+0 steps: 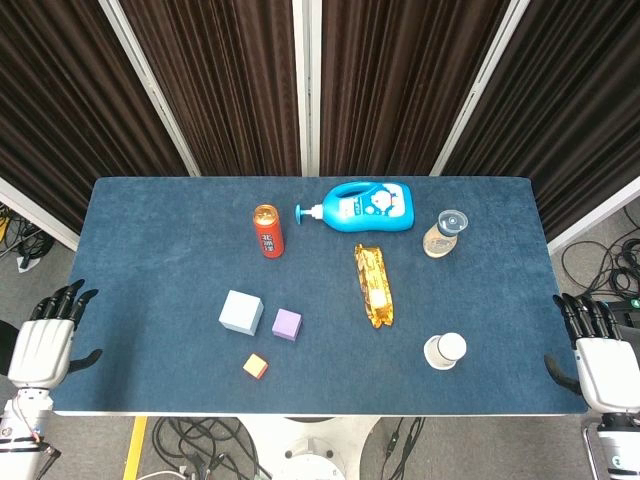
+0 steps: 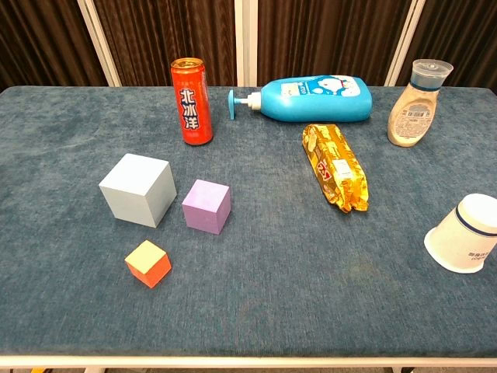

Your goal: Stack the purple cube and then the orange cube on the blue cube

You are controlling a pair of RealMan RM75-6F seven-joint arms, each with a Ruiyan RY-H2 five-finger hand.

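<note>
Both hands empty | left hand [image 1: 42, 345] fingers spread | right hand [image 1: 604, 368] fingers spread

Probably a lab: dark curtains [image 1: 230, 80], floor cables [image 1: 210, 445], blue table [image 1: 150, 230].

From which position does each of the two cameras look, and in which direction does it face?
Head view: high above the near table edge, facing steeply down on the blue cloth-covered table; the left robot hand and right robot hand show beside the table, both holding nothing.
Chest view: low at the near edge, facing forward across the table toward the dark curtain; no robot hand shows.
Both views share the pale blue cube, small purple cube, small orange cube and red drink can.
</note>
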